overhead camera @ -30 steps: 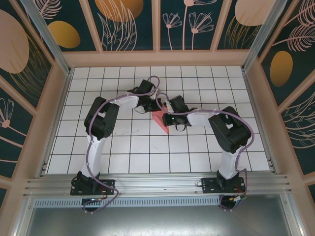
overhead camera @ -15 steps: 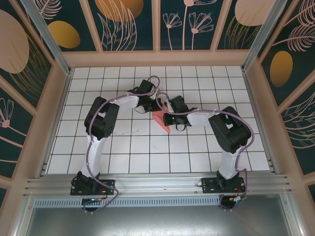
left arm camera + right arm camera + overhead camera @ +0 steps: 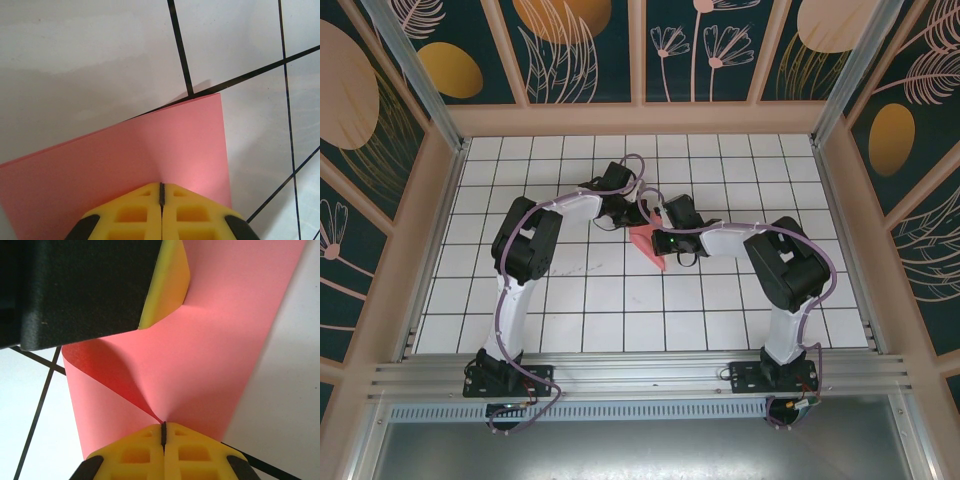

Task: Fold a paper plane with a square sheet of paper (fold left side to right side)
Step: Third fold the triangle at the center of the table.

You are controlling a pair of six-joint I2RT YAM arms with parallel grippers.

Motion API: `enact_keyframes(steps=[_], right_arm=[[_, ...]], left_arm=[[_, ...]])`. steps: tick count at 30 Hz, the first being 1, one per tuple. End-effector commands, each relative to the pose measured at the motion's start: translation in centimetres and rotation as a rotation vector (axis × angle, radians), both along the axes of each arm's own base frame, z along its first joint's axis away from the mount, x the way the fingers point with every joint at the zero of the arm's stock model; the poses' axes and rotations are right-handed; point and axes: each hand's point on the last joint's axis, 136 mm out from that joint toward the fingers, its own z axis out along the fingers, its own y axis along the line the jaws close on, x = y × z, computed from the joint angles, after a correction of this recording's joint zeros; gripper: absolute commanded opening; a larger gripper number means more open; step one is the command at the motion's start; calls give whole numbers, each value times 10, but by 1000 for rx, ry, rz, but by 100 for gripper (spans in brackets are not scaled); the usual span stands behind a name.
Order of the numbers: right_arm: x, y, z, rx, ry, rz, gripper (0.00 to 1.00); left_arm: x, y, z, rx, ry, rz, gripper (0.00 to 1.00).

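Left hand (image 3: 161, 192): clenched, yellow fingertips (image 3: 130, 215) pressed together on the surface of the square sheet of paper (image 3: 150, 145).
Right hand (image 3: 163, 429): clenched as well, pinching the same sheet at a place where the paper rises in a curl (no flat layer there).
Meeting point: both hands very near each other, about the middle of the worktop (image 3: 570, 300), a little toward the far side.
Sheet: partly lifted, bent into a soft loop between the two hands; one corner just beside a grid line (image 3: 180, 50) in the left wrist view; from above, a small red shape just in front of the hands.
Done: sheet held by both hands and bent over, probably for the side-to-side fold.
Left: no sharp crease to see, so pressing flat remains, then all later folds (no pointed dart shape yet).
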Motion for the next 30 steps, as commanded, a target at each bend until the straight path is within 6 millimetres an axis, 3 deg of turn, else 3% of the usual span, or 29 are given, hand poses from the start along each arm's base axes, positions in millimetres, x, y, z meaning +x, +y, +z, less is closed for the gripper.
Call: enact_keyframes(steps=[1,7,20,30], right_arm=[[5,-8,11,1,-30,-34,0],[4,-7,15,7,-35,-28,0],[-7,-8,-11,-23,29,5,0],[-1,-6,-9,-26,16,2,0]], left_arm=[[-12,11,-33,91,58,7,8],[-13,11,-34,94,60,7,8],[-11,9,-30,89,49,4,9],[-10,8,-28,88,45,5,10]])
